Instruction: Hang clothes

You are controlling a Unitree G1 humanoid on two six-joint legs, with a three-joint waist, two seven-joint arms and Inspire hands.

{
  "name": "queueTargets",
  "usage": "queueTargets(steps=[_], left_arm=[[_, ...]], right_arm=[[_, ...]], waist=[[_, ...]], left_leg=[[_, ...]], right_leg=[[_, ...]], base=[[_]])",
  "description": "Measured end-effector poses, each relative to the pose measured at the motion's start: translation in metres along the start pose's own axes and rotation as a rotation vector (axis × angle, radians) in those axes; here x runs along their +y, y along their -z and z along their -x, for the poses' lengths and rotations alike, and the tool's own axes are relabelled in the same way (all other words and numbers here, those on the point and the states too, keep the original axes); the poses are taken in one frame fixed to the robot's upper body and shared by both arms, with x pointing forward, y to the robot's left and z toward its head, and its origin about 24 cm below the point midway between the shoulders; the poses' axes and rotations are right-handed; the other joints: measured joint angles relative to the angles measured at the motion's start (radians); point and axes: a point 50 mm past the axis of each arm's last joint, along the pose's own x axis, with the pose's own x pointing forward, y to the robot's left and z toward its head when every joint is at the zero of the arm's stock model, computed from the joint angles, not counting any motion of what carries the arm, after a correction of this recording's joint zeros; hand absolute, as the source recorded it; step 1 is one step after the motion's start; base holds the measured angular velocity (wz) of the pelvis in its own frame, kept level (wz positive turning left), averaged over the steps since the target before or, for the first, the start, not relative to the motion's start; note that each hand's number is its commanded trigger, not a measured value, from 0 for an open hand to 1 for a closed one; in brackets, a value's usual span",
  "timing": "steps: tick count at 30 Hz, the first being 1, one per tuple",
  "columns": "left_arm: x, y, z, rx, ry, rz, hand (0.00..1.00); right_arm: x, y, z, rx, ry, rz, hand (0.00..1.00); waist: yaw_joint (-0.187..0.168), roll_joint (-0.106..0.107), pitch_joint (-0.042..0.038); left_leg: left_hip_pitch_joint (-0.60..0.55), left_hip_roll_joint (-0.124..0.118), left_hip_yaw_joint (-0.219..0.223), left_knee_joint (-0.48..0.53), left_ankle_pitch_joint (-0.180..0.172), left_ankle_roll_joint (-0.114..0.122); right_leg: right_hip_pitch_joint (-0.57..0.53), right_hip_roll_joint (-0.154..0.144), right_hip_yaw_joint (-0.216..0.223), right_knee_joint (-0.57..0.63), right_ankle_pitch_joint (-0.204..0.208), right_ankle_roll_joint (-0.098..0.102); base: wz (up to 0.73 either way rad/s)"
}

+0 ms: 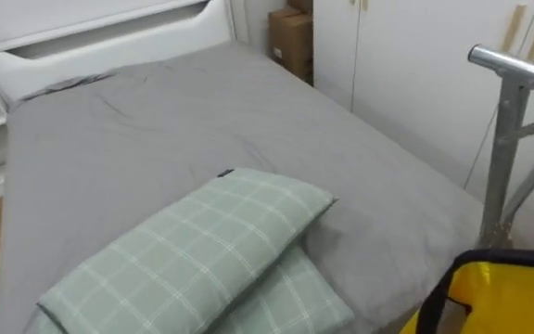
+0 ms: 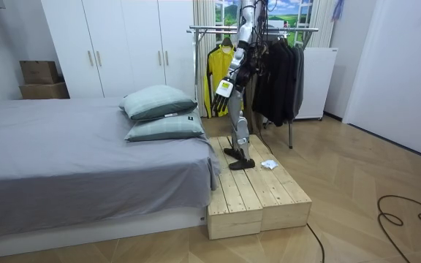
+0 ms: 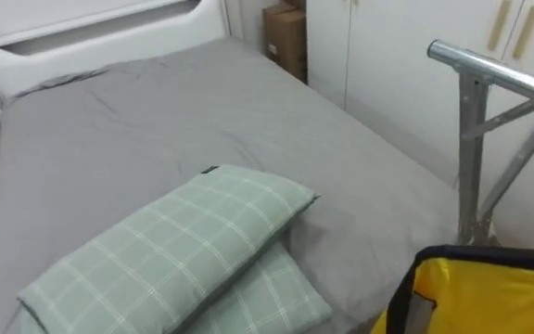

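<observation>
A yellow garment with dark trim (image 1: 508,297) (image 3: 489,297) shows at the lower right of the eye views and hangs on the metal clothes rack (image 2: 269,30). The rack's top bar (image 1: 513,65) (image 3: 480,65) crosses the upper right. Dark clothes (image 2: 276,73) hang further along the rack. I stand on a wooden platform (image 2: 258,193) between the bed and the rack, facing the bed. My left hand (image 2: 223,89) hangs at my side, holding nothing that I can see. A small white crumpled thing (image 2: 269,165) lies on the platform by my feet.
A grey bed (image 1: 156,130) spreads ahead with two stacked green checked pillows (image 1: 193,250) (image 2: 158,101) at its near corner. White wardrobe doors (image 2: 123,44) and cardboard boxes (image 1: 291,42) (image 2: 41,73) stand behind the bed. Wooden floor lies to the room view's right.
</observation>
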Motion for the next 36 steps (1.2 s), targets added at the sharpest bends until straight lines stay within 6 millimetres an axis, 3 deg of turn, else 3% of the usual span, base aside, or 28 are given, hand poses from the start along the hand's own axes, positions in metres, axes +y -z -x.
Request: queueTargets(steps=[1, 2, 3, 4, 5, 6, 7, 10, 11, 13, 15, 20, 24, 26, 30, 36], left_arm=[[-0.002, 0.000, 0.000, -0.002, 0.005, 0.002, 0.00], [-0.006, -0.001, 0.000, -0.002, 0.019, 0.006, 0.00], [-0.006, -0.002, 0.000, -0.009, 0.020, 0.009, 0.00], [-0.003, -0.003, -0.001, -0.015, 0.013, 0.011, 0.00], [-0.004, -0.004, -0.001, -0.017, 0.018, 0.018, 0.00], [-0.008, -0.004, 0.000, -0.024, 0.041, 0.029, 0.00], [-0.006, 0.003, 0.001, -0.006, 0.040, 0.046, 0.00], [0.003, 0.020, 0.004, 0.038, 0.012, 0.084, 0.00], [0.005, 0.027, 0.006, 0.056, 0.002, 0.097, 0.00], [0.007, 0.029, 0.007, 0.065, -0.014, 0.141, 0.00], [0.008, 0.033, 0.007, 0.081, -0.028, 0.139, 0.00], [0.007, 0.037, 0.008, 0.105, -0.048, 0.138, 0.00], [0.012, 0.032, 0.007, 0.080, -0.059, 0.132, 0.00], [0.011, 0.029, 0.007, 0.072, -0.060, 0.126, 0.00], [0.008, 0.026, 0.006, 0.059, -0.065, 0.130, 0.00], [0.006, 0.016, 0.004, 0.037, -0.059, 0.126, 0.00]], right_arm=[[-0.001, 0.001, 0.000, 0.005, 0.005, -0.004, 0.00], [-0.004, 0.004, 0.001, 0.015, 0.015, -0.011, 0.00], [-0.005, 0.010, 0.002, 0.027, 0.020, -0.032, 0.00], [-0.003, 0.013, 0.003, 0.035, 0.021, -0.055, 0.00], [-0.005, 0.013, 0.003, 0.039, 0.031, -0.057, 0.00], [-0.012, 0.013, 0.003, 0.047, 0.061, -0.058, 0.00], [-0.015, 0.010, 0.002, 0.045, 0.082, -0.054, 0.00], [-0.014, 0.020, 0.004, 0.064, 0.088, -0.026, 0.00], [-0.014, 0.024, 0.005, 0.069, 0.092, -0.013, 0.00], [-0.016, 0.029, 0.007, 0.073, 0.108, 0.015, 0.00], [-0.014, 0.024, 0.006, 0.058, 0.114, 0.047, 0.00], [-0.004, -0.003, 0.000, -0.010, 0.099, 0.105, 0.00], [0.009, -0.021, -0.003, -0.065, 0.051, 0.140, 0.00], [0.015, -0.019, -0.002, -0.062, 0.012, 0.178, 0.00], [0.026, -0.008, -0.001, -0.020, -0.094, 0.189, 0.00], [0.022, 0.012, 0.000, 0.075, -0.124, 0.161, 0.00]], waist=[[0.000, 0.005, -0.0014], [-0.009, 0.023, 0.0006], [-0.029, 0.019, -0.0002], [-0.059, -0.005, -0.0043], [-0.059, -0.006, -0.0044], [-0.041, 0.007, -0.0037], [-0.024, 0.012, -0.0035], [-0.027, 0.000, -0.0074], [-0.032, -0.005, -0.0044], [-0.025, -0.034, -0.0042], [0.003, -0.043, 0.0013], [0.034, -0.067, 0.0138], [0.054, -0.083, 0.0121], [0.058, -0.084, 0.0120], [0.058, -0.082, 0.0112], [0.054, -0.078, 0.0143]], left_leg=[[0.003, 0.001, -0.014, -0.002, 0.007, 0.001], [0.001, 0.004, -0.051, -0.002, 0.021, 0.007], [-0.001, 0.004, -0.073, 0.003, 0.032, 0.014], [-0.012, -0.002, -0.074, 0.030, 0.037, 0.012], [-0.014, -0.007, -0.080, 0.034, 0.040, 0.007], [-0.017, -0.022, -0.094, 0.032, 0.042, 0.006], [-0.020, -0.035, -0.130, 0.027, 0.045, 0.011], [-0.026, -0.062, -0.213, 0.009, 0.066, 0.039], [-0.032, -0.074, -0.247, 0.002, 0.073, 0.051], [-0.046, -0.110, -0.300, -0.010, 0.092, 0.077], [-0.046, -0.122, -0.312, -0.014, 0.092, 0.083], [-0.045, -0.141, -0.344, -0.020, 0.084, 0.099], [-0.058, -0.146, -0.349, -0.017, 0.081, 0.103], [-0.061, -0.151, -0.363, -0.017, 0.081, 0.103], [-0.059, -0.153, -0.380, -0.018, 0.081, 0.103], [-0.048, -0.153, -0.393, -0.021, 0.082, 0.102]], right_leg=[[0.008, -0.001, 0.003, -0.001, 0.003, 0.005], [0.017, 0.007, 0.061, 0.006, 0.011, 0.027], [0.015, -0.001, 0.157, 0.041, -0.007, 0.028], [0.016, -0.009, 0.253, 0.070, -0.050, 0.066], [0.016, -0.010, 0.253, 0.068, -0.061, 0.062], [0.030, -0.017, 0.233, 0.049, -0.060, 0.062], [0.049, -0.025, 0.209, 0.032, -0.055, 0.058], [0.101, -0.030, 0.156, -0.011, -0.036, 0.070], [0.124, -0.022, 0.169, -0.037, -0.018, 0.069], [0.139, -0.008, 0.307, -0.065, 0.002, 0.052], [0.142, -0.009, 0.333, -0.075, 0.009, 0.066], [0.173, -0.012, 0.334, -0.124, 0.023, 0.087], [0.174, -0.011, 0.336, -0.145, 0.030, 0.093], [0.182, -0.010, 0.334, -0.159, 0.031, 0.094], [0.197, -0.008, 0.374, -0.177, 0.031, 0.096], [0.211, -0.003, 0.378, -0.178, 0.031, 0.096]], base=[[0.68], [1.08], [1.73], [1.67], [1.34], [0.73], [0.60], [0.86], [1.05], [1.02], [0.24], [0.16], [0.05], [0.18], [0.17], [0.03]])
